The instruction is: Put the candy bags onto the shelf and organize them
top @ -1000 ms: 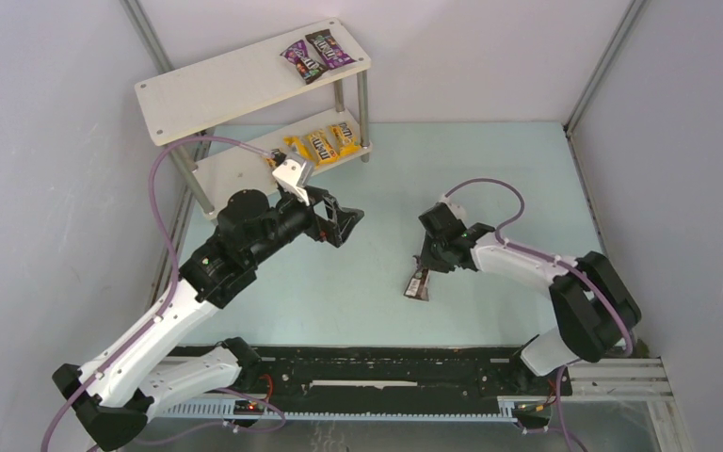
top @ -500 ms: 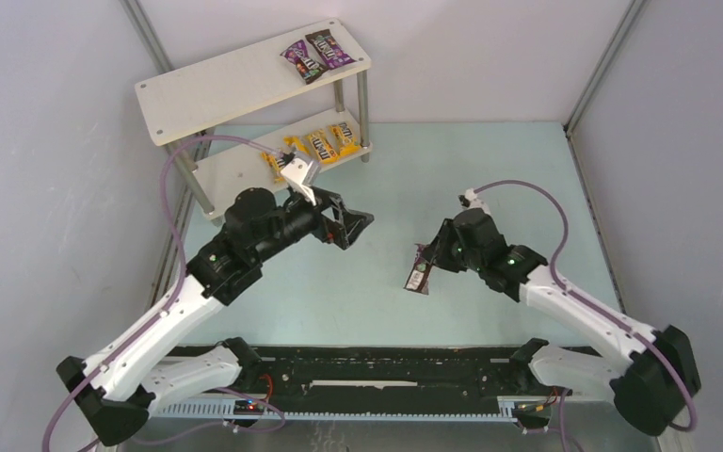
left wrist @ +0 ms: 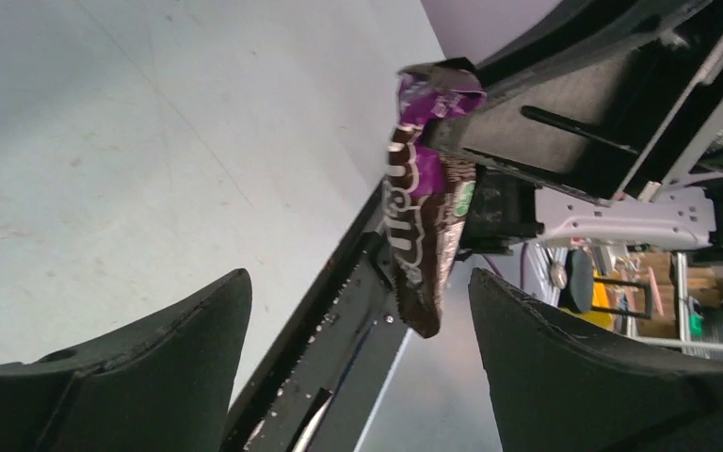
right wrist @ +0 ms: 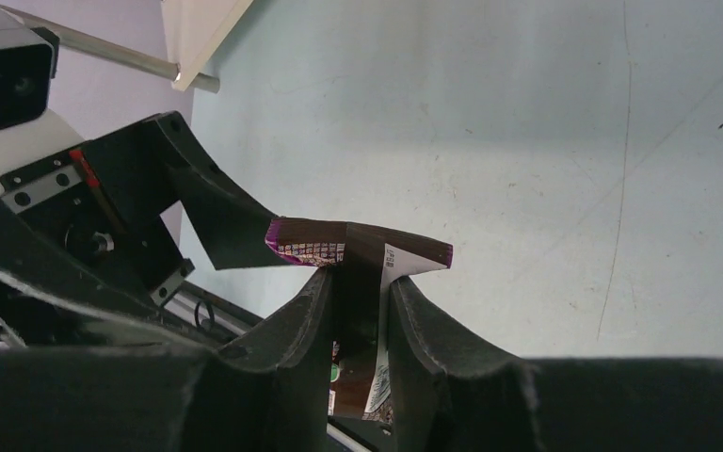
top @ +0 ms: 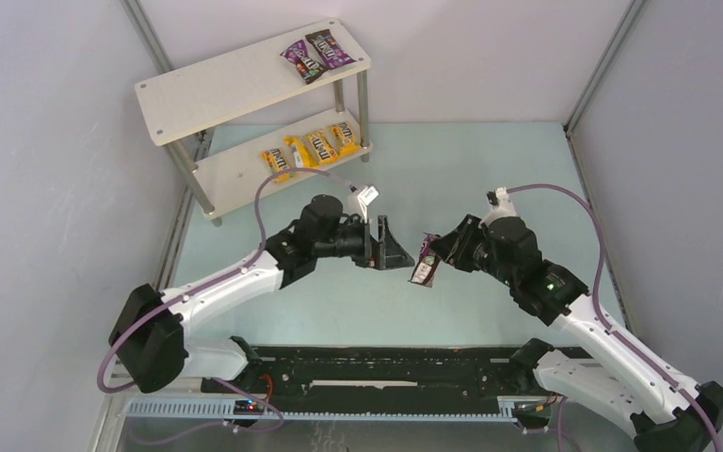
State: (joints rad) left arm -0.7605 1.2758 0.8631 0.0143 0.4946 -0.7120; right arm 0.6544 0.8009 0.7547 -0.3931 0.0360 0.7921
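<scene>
My right gripper [top: 437, 252] is shut on a dark brown candy bag with purple ends [top: 423, 270] and holds it hanging above the table. In the right wrist view the fingers [right wrist: 315, 311] pinch the bag [right wrist: 367, 240] near its top. My left gripper [top: 403, 256] is open and empty, just left of the bag and pointing at it. In the left wrist view the bag [left wrist: 422, 226] hangs ahead of the open gripper [left wrist: 358, 282], nearer its right finger. The shelf [top: 235, 89] stands at the back left. Two dark purple bags [top: 315, 54] lie on its top board and several yellow bags [top: 311, 148] on its lower board.
Grey walls close in the table on the left, back and right. A black rail [top: 386, 363] runs along the near edge between the arm bases. The left arm stretches across the table's left half, its purple cable [top: 282, 179] looping near the shelf's lower board.
My left gripper has swung right, away from the shelf, and now faces the bag. My right gripper has lifted the brown bag off the table and turned it toward the left gripper.
</scene>
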